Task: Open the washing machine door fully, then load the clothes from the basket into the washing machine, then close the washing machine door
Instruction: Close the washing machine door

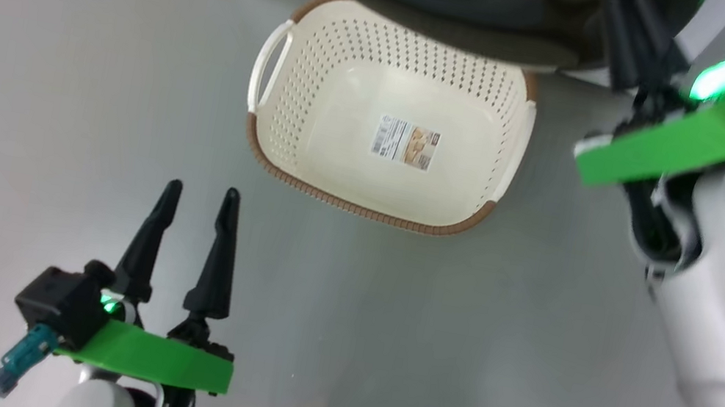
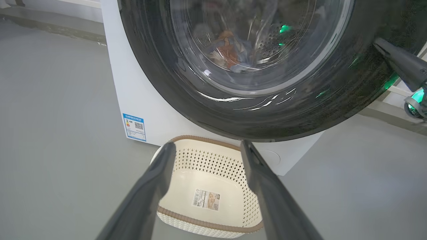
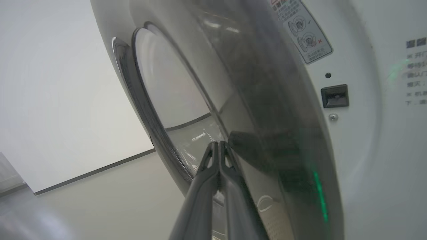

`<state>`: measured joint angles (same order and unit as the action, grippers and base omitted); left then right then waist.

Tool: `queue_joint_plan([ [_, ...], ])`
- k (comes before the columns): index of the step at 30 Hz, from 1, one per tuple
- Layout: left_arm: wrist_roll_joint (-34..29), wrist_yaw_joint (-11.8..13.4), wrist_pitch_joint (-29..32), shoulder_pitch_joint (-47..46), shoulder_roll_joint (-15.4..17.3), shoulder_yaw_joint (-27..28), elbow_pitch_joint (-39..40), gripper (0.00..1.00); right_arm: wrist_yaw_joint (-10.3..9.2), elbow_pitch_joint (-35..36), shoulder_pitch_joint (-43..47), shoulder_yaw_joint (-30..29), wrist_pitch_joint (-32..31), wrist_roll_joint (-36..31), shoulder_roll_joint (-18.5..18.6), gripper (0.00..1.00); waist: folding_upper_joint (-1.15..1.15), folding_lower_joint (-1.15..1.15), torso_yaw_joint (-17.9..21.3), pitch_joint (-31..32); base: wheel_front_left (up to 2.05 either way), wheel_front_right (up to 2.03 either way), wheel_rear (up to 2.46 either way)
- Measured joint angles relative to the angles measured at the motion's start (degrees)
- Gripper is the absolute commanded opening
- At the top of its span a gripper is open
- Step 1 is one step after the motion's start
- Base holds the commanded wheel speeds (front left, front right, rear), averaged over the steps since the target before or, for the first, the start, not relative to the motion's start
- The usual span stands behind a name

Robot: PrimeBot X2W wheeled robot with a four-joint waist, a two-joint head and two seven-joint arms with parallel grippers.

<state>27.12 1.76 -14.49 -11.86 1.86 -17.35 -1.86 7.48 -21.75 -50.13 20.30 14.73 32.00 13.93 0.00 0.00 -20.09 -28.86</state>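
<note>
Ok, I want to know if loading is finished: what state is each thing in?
basket: empty, upright.
clothes: inside the drum, behind the door.
door: ajar, not latched.
left gripper: open, holding nothing.
right gripper: shut, tips at the door.

**Basket empty, clothes in the drum, door ajar**

The cream basket [image 1: 326, 70] sits upright on the grey floor [image 1: 52, 104], just in front of the white washer [image 2: 140, 100]. It is empty but for a paper sticker [image 1: 406, 142] on its bottom. Its far edge lies under the door [image 2: 300, 110], whose glossy black rim and bulging glass overhang it. Through the glass, orange and light blue clothes [image 2: 228, 53] lie heaped low in the steel drum [image 2: 267, 46]. The door stands at a narrow angle to the washer's front, unlatched, and the latch slot [image 3: 334, 96] shows bare beside its edge.
</note>
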Motion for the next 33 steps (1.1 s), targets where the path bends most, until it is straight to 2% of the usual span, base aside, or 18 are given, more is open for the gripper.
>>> queue_joint_plan([
  [14,1.63,0.00,0.00,-3.35,-0.11,-3.70,-0.15,1.00,0.00,-6.78,-15.36,-5.06,0.00,0.75,-0.89,0.00,0.00,0.00,-2.05,-6.54,0.00,0.00,0.00],
  [23,1.75,-0.08,0.00,-5.30,-0.13,-5.31,-0.27,1.00,0.49,-7.69,-17.79,-6.15,-0.05,0.63,-2.75,0.00,0.00,0.00,-1.30,-8.28,0.00,0.00,0.00],
  [29,1.72,-0.08,0.00,-5.31,-0.12,-5.13,-0.63,1.00,0.48,-8.06,-17.80,-6.39,-0.07,0.44,-2.72,0.00,0.00,0.00,-0.71,-7.62,0.00,0.00,0.00],
  [33,1.62,-0.10,0.00,-5.30,-0.13,-4.01,-1.07,1.00,0.34,-7.17,-17.46,-4.11,0.00,1.05,-1.82,0.00,0.00,0.00,-0.07,-6.46,0.00,0.00,0.00],
])
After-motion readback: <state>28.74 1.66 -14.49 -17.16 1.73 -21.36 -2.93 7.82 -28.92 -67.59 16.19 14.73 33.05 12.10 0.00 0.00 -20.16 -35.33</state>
